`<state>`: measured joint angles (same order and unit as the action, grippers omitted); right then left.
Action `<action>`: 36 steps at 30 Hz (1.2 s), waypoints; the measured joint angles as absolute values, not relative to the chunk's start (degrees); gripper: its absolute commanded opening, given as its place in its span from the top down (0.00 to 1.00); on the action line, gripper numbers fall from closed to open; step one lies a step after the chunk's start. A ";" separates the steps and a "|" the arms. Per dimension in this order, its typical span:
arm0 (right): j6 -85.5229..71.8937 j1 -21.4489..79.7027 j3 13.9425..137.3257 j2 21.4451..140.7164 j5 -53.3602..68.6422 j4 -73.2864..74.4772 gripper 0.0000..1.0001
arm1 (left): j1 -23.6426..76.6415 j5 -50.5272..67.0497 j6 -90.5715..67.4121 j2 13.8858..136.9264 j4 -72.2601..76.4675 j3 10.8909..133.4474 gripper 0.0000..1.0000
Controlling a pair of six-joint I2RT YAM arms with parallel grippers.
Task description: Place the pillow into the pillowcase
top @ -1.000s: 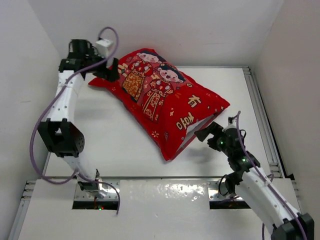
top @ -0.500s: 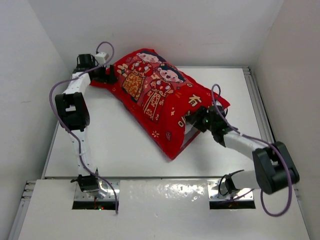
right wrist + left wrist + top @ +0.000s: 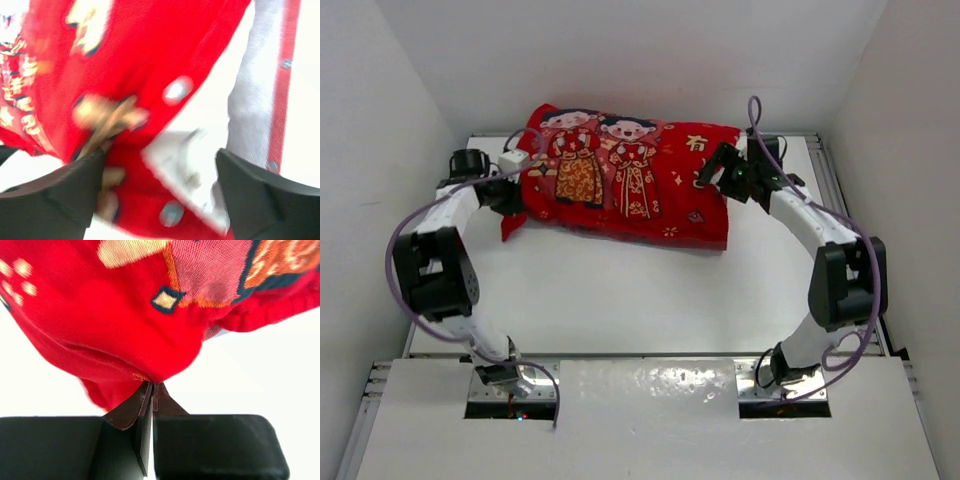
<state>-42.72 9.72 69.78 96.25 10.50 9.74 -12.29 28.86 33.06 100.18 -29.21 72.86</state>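
Over on the left, left gripper [image 3: 151, 387] clenched on the pillowcase [image 3: 620, 180] corner; the stuffed case lies along the table's [image 3: 620, 290] far side; right gripper [image 3: 722, 172] splayed wide at its mouth, white pillow [image 3: 175, 150] peeking. Finishing stage, likely. Next, tuck it home.

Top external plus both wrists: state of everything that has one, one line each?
pillowcase: plump, lying print side up, right end open with white showing inside.
pillow: not clearly visible; judging by the bulge, probably inside the pillowcase.
left gripper: shut, pinching the pillowcase's left corner.
right gripper: open, fingers either side of the open end.
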 measured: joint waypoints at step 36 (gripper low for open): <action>-44.91 -1.78 43.07 82.30 18.57 -1.15 1.00 | -19.46 27.27 28.69 105.41 -35.77 83.99 1.00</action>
